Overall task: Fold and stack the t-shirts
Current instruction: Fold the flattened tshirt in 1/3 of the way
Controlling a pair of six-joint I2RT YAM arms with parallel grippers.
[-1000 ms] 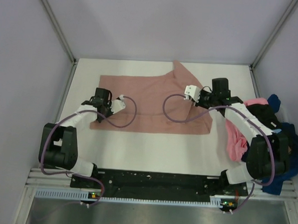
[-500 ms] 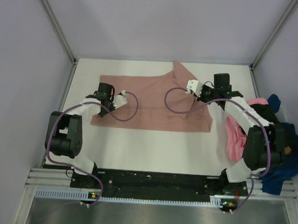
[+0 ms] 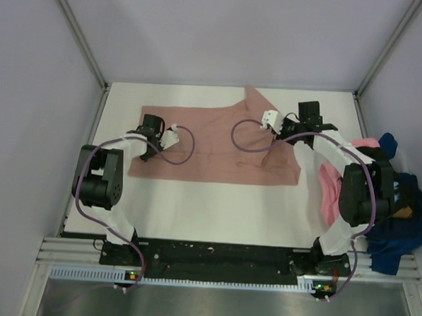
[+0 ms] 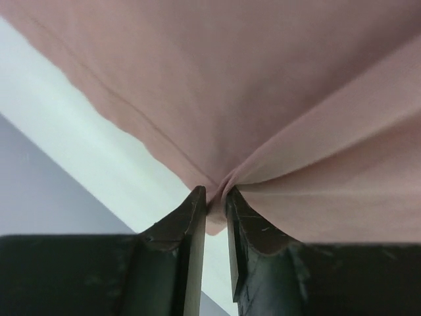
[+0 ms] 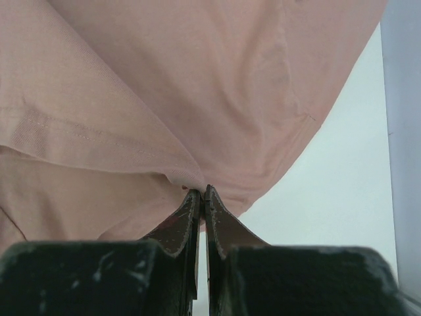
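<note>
The dusty rose-pink t-shirt [image 3: 218, 148] lies spread across the middle of the white table [image 3: 208, 207], with one sleeve pointing to the far right. My left gripper [image 3: 150, 123] is at the shirt's left edge. In the left wrist view [image 4: 216, 197] it is starting to open on a pinch of the pink cloth [image 4: 276, 99]. My right gripper [image 3: 305, 122] is at the shirt's right edge. In the right wrist view [image 5: 202, 192] it is shut on a fold of the same cloth [image 5: 164, 85]. No chest print shows.
A heap of other t-shirts sits at the table's right edge: bright pink [image 3: 333, 196], black [image 3: 377, 161], navy [image 3: 405, 235]. Grey walls enclose the table on three sides. Purple cables loop over the shirt near both wrists.
Both grippers have moved toward the far side of the table while holding the shirt's side edges. The shirt's near edge has drawn back with them.
</note>
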